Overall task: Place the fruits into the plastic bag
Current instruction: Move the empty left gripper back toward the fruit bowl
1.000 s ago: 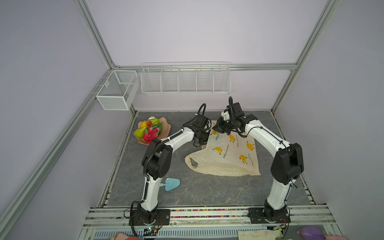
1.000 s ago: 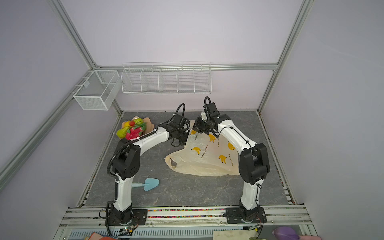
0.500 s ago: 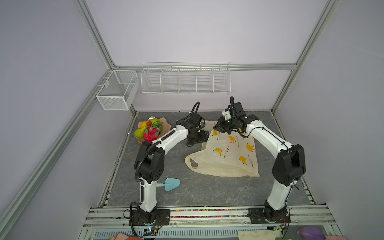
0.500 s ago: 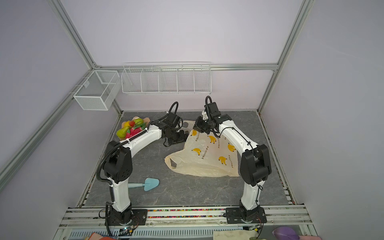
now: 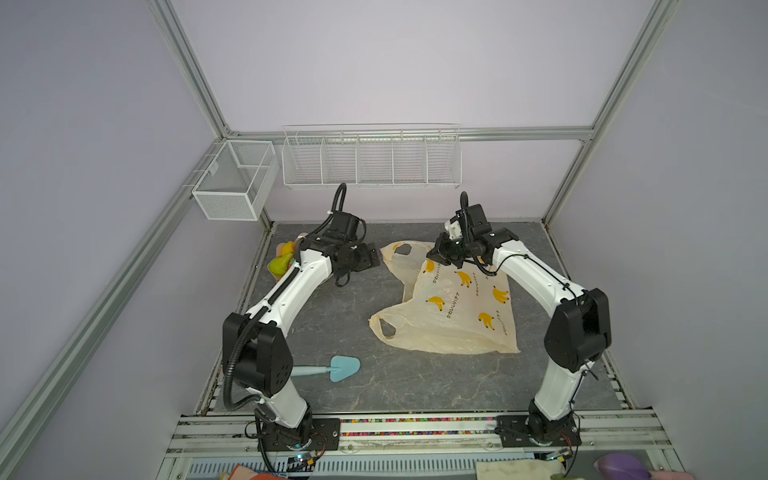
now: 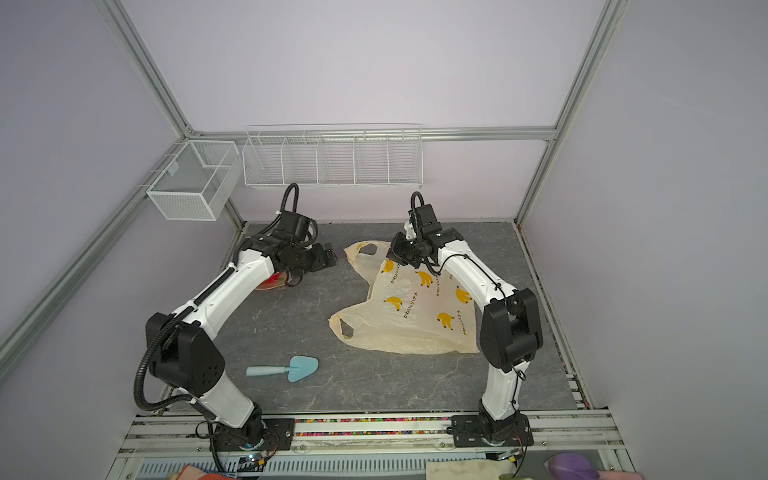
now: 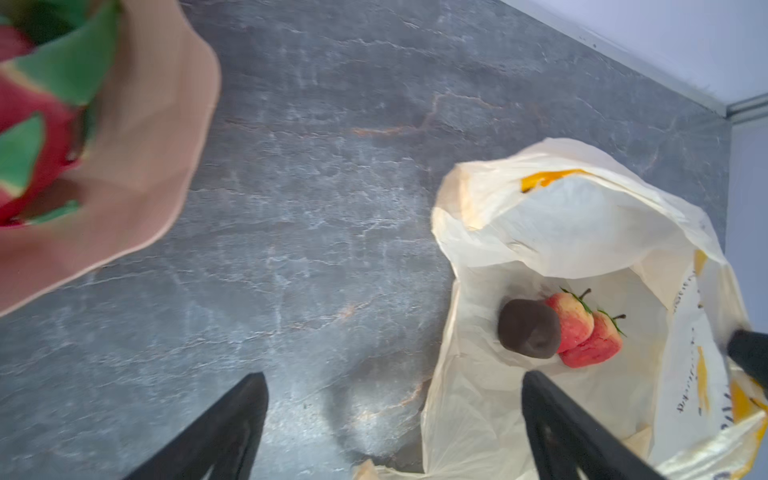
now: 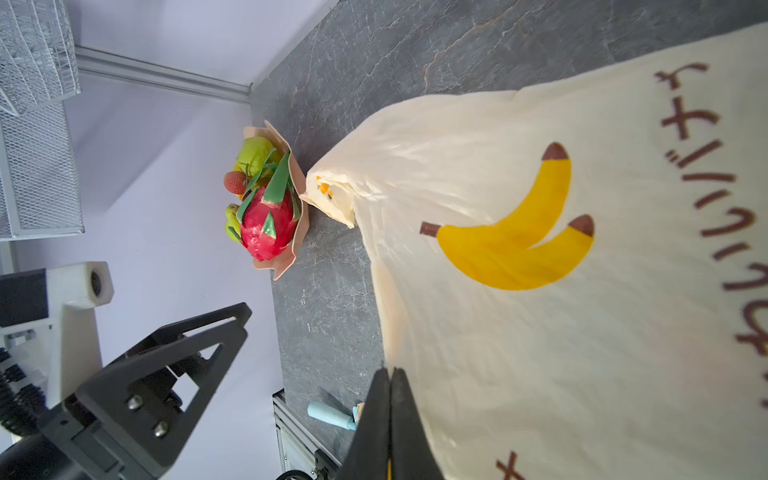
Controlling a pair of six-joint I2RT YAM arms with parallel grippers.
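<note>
Beside the left gripper [image 7: 392, 376], on the side away from the bag, the peach dish [image 7: 158, 166] carries most of the fruits [image 8: 262, 199]: the dragon fruit [image 8: 266, 224], a pear [image 5: 279, 262] and smaller pieces. The left gripper hangs spread and empty over the worktop [image 7: 316, 216], between the dish and the plastic bag [image 5: 453, 316]. Inside the bag, just beyond one finger, lie a dark brown fruit [image 7: 528, 328] and two strawberries [image 7: 582, 332]. The right gripper [image 8: 390, 370], pressed together on the bag's upper edge, holds the mouth lifted. By my judgement the loading is under way, with the larger share left.
</note>
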